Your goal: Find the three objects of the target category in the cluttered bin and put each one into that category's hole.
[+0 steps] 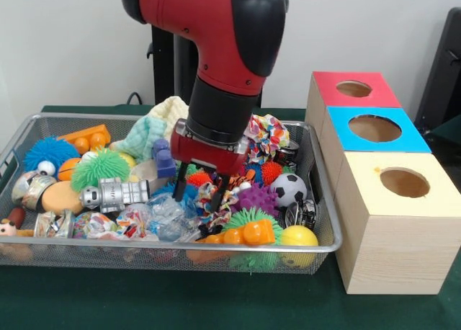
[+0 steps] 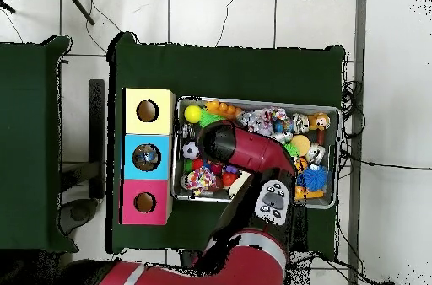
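- Your gripper [image 1: 201,181] hangs low over the middle of the wire bin [image 1: 325,243], its two black fingers [image 1: 182,180] spread apart and clamped on nothing.
- Between and just below those fingers sits a multicoloured knotted cloth toy [image 1: 199,178]; whether the tips touch it you cannot tell from the front view.
- Just beside the nearer finger lies a purple spiky ball [image 1: 256,198], and a soccer ball [image 1: 288,189] rests next to that, toward the boxes.
- Nearer the bin's front rim you have a green spiky ball [image 1: 251,218], an orange plastic toy [image 1: 245,234] and a yellow ball [image 1: 299,236].
- At the bin's other end, well apart from the fingers, lie a blue spiky ball [image 1: 49,152], a lighter green spiky ball [image 1: 99,168] and a silver toy robot [image 1: 115,194].
- Three boxes stand in a row on the green surface [image 1: 173,301] beside the bin: a red-topped box [image 1: 353,90], a blue-topped box [image 1: 374,129] and a yellow-topped box [image 1: 403,183], each with a round hole in its top.
- From overhead, the arm [image 2: 245,148] covers the bin's centre, so the fingers are hidden there.
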You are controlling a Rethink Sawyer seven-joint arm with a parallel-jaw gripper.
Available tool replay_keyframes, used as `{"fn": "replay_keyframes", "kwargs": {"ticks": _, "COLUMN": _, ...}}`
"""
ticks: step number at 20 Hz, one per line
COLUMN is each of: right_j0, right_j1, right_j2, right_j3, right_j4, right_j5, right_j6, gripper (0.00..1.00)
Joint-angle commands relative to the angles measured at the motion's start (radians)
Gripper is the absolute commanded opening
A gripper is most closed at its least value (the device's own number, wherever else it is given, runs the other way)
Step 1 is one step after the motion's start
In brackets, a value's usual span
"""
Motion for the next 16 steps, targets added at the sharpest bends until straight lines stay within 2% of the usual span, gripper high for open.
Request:
{"fn": "replay_keyframes", "kwargs": {"ticks": 1, "right_j0": 0.017, "right_j1": 0.088, "right_j2": 0.061, "right_j3": 0.011, "right_j4": 0.034, "right_j5": -0.108, "right_j6": 0.256, "gripper": 1.0}}
{"fn": "replay_keyframes", "kwargs": {"ticks": 9, "right_j0": 0.083, "right_j1": 0.15, "right_j2": -0.055, "right_j3": -0.036, "right_j4": 0.093, "right_j5": -0.198, "right_j6": 0.307, "gripper": 1.0}}
{"fn": "replay_keyframes", "kwargs": {"ticks": 16, "right_j0": 0.07, "right_j1": 0.143, "right_j2": -0.08, "right_j3": -0.06, "right_j4": 0.107, "right_j5": -0.213, "right_j6": 0.264, "gripper": 1.0}}
